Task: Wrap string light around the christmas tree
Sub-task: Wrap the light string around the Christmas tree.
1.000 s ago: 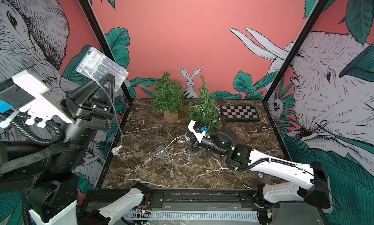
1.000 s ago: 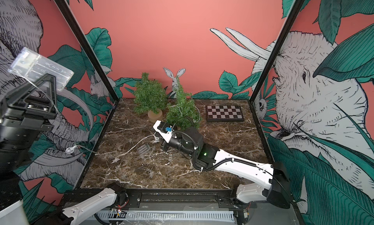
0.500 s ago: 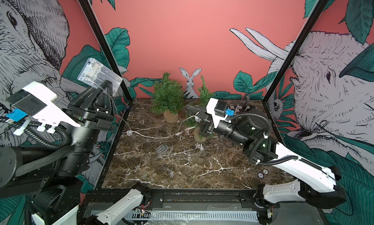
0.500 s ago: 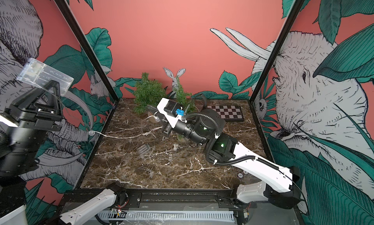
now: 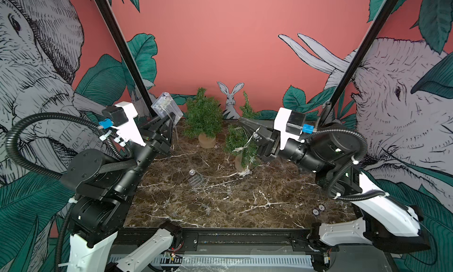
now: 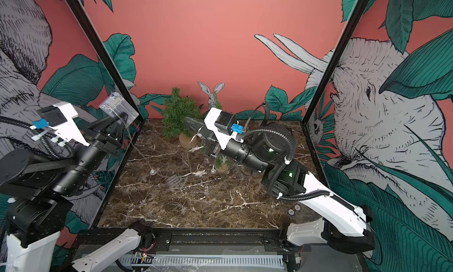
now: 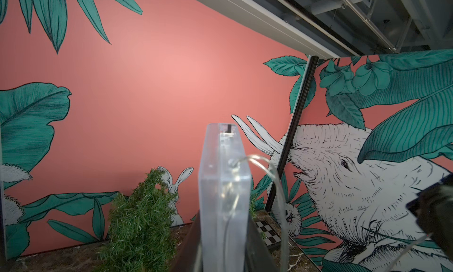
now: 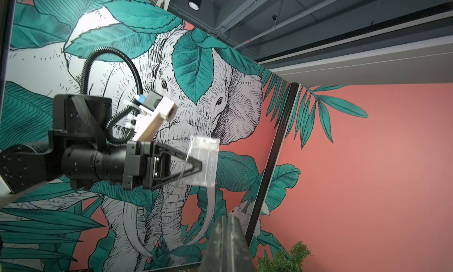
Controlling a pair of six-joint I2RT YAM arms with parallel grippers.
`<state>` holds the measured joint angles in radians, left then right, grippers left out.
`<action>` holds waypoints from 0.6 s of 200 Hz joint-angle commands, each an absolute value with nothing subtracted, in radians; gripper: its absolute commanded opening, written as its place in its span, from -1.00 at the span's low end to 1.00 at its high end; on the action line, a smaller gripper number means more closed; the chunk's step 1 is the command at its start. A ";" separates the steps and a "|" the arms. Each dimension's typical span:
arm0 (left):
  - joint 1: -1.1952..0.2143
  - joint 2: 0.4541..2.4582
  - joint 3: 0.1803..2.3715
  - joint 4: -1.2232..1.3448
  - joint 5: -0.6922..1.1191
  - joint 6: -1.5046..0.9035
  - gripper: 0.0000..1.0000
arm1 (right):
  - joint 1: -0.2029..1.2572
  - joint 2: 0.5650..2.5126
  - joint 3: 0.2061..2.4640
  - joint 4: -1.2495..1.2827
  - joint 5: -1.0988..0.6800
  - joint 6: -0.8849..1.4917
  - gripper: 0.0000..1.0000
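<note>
String light [image 5: 237, 149] trails from the marble table [image 5: 220, 199] up across the nearer christmas tree [image 5: 239, 141] to my right gripper [image 5: 242, 121], raised near the treetop; its fingers are pressed together, wire draped over them, though I cannot tell whether it is pinched; my left gripper [image 5: 169, 119], raised by the left wall, clamps the clear battery box [image 5: 166, 108] between narrow fingers; wire hangs from it

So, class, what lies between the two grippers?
Open air: in the right wrist view the right gripper faces the left gripper and its clear battery box directly. Only the thin string light sags below; the bushy tree stands aside.
</note>
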<state>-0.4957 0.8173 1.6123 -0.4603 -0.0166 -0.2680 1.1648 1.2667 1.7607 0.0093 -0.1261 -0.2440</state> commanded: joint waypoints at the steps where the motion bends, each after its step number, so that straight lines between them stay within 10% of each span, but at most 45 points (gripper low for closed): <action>1: -0.490 0.805 1.638 -0.433 -0.029 -0.285 -1.00 | 1.175 1.293 1.876 0.019 -0.162 -0.263 -1.00; 120: -0.490 0.857 1.652 -0.472 -0.129 -0.294 -1.00 | 1.177 1.652 2.503 -0.235 -0.092 -0.462 -1.00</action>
<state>-0.4957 0.8261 1.6291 -0.4427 -0.0711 -0.2943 1.1709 1.5383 2.4115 -0.1860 -0.1284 -0.3588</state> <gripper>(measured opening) 0.218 0.054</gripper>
